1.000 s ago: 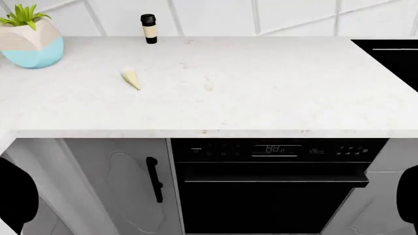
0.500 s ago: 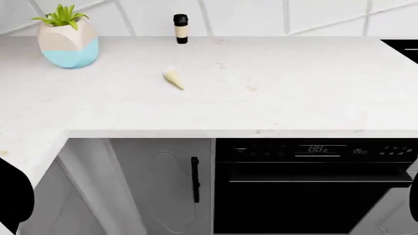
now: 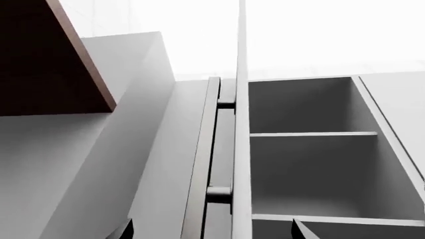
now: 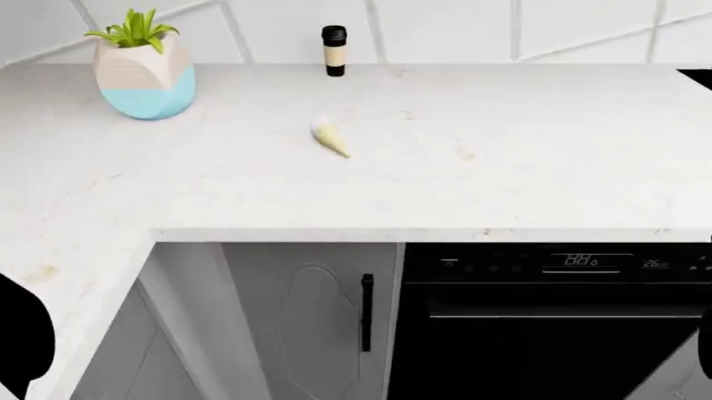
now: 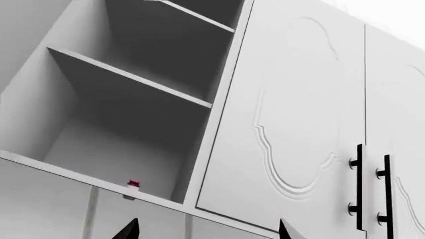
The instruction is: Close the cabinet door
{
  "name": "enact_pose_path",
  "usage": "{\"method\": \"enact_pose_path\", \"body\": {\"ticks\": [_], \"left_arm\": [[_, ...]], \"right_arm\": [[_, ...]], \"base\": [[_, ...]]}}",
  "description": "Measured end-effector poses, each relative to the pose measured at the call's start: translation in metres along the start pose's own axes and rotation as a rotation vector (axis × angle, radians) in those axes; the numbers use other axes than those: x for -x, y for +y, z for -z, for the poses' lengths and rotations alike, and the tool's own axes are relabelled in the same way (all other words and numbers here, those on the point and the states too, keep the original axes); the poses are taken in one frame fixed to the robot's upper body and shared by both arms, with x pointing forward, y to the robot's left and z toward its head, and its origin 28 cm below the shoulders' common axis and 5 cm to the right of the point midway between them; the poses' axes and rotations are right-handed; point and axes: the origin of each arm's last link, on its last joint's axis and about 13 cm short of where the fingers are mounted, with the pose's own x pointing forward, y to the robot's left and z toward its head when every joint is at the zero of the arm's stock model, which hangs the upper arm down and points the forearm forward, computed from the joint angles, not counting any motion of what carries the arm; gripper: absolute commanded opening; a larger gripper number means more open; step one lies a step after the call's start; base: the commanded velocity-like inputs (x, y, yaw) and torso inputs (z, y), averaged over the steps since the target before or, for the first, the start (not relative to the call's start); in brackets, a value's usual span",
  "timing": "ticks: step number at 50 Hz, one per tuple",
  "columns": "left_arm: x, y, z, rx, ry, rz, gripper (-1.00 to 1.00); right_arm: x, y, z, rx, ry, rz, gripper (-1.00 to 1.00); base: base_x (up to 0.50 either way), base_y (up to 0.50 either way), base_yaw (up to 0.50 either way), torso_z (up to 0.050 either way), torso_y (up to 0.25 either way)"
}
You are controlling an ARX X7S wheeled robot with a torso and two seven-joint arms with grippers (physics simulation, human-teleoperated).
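Both grippers' black fingertips [image 5: 136, 230] peek in spread apart, holding nothing. The open grey cabinet door [image 3: 240, 124] stands edge-on overhead beside bare shelves [image 3: 312, 133], above the white marble counter [image 4: 468, 183]. Best to lay a finger flat against the door's outer face, near its black bar handle [image 3: 222, 149], and push steadily toward the shelves.

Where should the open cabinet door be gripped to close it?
Probably the long dark handle: it stands off the door, leaving a gap to close around the bar. The door shows edge-on beside the open shelves, so come from its handle side, away from the shelves.
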Motion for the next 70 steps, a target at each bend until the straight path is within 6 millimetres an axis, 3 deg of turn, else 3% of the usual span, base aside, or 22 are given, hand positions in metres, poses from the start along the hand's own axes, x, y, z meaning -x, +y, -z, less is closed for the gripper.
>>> {"method": "enact_pose_path", "body": {"ticks": [10, 20, 31, 48, 60, 70], "left_arm": [[0.0, 0.001, 0.001, 0.001, 0.004, 0.0, 1.0], [0.015, 0.003, -0.028, -0.039, -0.188, -0.04, 1.0], [0.016, 0.004, -0.032, -0.041, -0.214, -0.05, 1.0], [0.014, 0.004, -0.028, -0.03, -0.181, -0.044, 1.0], [0.016, 0.006, -0.01, 0.013, -0.039, -0.012, 1.0], [0.028, 0.011, -0.021, 0.06, -0.009, 0.007, 1.0]], "right_arm": [[0.0, 0.001, 0.001, -0.009, 0.015, -0.008, 1.0], [0.0, 0.001, 0.0, -0.012, 0.021, -0.013, 1.0], [0.0, 0.001, 0.0, -0.013, 0.023, -0.016, 1.0], [0.001, 0.001, 0.0, -0.007, 0.006, -0.009, 1.0], [0.003, 0.001, 0.0, -0.003, -0.003, -0.005, 1.0], [0.002, 0.002, 0.0, 0.003, 0.0, -0.004, 1.0]], "base": [[0.5, 0.0, 0.0, 0.0, 0.0], [0.5, 0.0, 0.0, 0.0, 0.0], [0.5, 0.0, 0.0, 0.0, 0.0], [0.0, 0.0, 0.0, 0.001, 0.0], [0.0, 0.0, 0.0, 0.0, 0.0], [0.0, 0.0, 0.0, 0.0, 0.0]]}}
